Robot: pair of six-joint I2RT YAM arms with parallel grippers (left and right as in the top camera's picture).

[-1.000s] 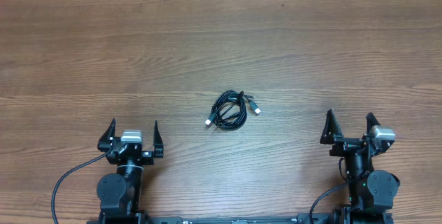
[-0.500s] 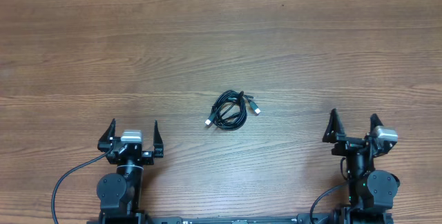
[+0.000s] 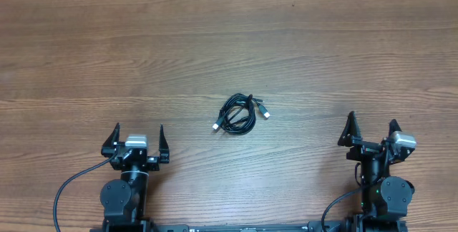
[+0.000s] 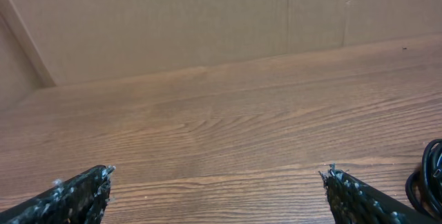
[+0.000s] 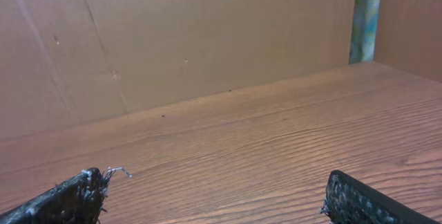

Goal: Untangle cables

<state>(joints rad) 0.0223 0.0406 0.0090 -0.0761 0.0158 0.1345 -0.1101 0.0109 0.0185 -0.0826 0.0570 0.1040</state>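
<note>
The cables point(image 3: 238, 113) lie as a small black coil with silvery plug ends at the middle of the wooden table. A black loop of them shows at the right edge of the left wrist view point(image 4: 429, 175). My left gripper point(image 3: 137, 133) is open and empty at the front left, well short of the coil; its fingertips show in the left wrist view point(image 4: 217, 174). My right gripper point(image 3: 371, 127) is open and empty at the front right, and in the right wrist view point(image 5: 221, 179) its fingers frame bare table. The cables are out of the right wrist view.
Thick black wires point(image 3: 71, 189) run from the arm bases at the front edge. A brown cardboard wall point(image 4: 173, 16) stands along the table's far side, also in the right wrist view point(image 5: 207, 30). A greenish post point(image 5: 366, 13) stands at the far right.
My right gripper has shifted a little to the right. The left arm and the cables have not moved.
</note>
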